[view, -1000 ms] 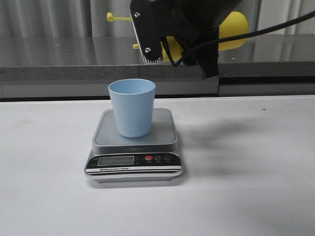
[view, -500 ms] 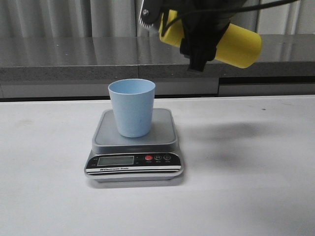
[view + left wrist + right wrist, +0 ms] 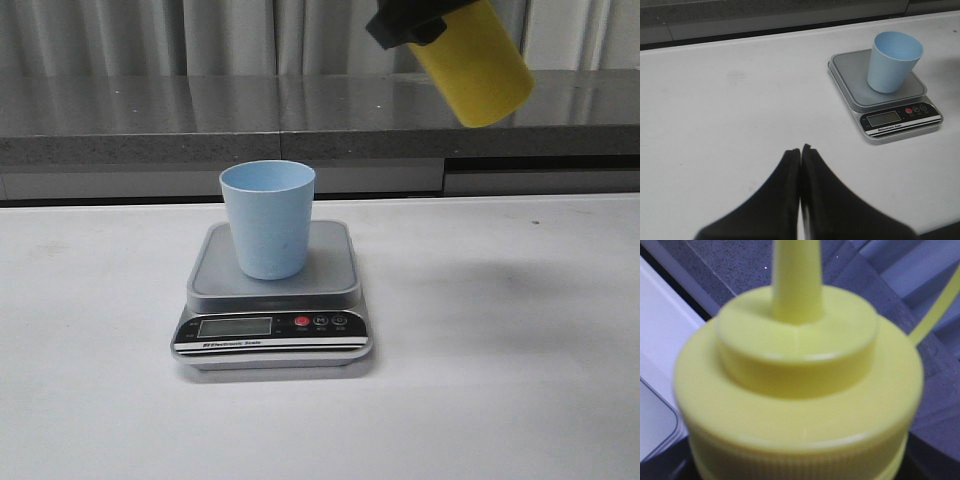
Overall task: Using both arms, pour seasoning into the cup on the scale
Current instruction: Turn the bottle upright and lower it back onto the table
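The yellow seasoning bottle (image 3: 470, 62) is held tilted, high above the white table (image 3: 500, 380), up and to the right of the scale (image 3: 273, 300), clamped by the right gripper (image 3: 405, 20) at the frame's top edge. The pale blue cup (image 3: 267, 219) is seen upright on the scale's platform. The left gripper (image 3: 801, 155) is pressed closed on nothing, high over bare table, well apart from the scale.

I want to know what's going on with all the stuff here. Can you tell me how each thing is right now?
Yellow bottle: held up high and tilted, clamped by the right pincer.
Blue cup: upright on the scale; its inside is visible.
Scale: flat on the table, with the display too small to read.
Left pincer: shut, holding nothing, away from the scale.
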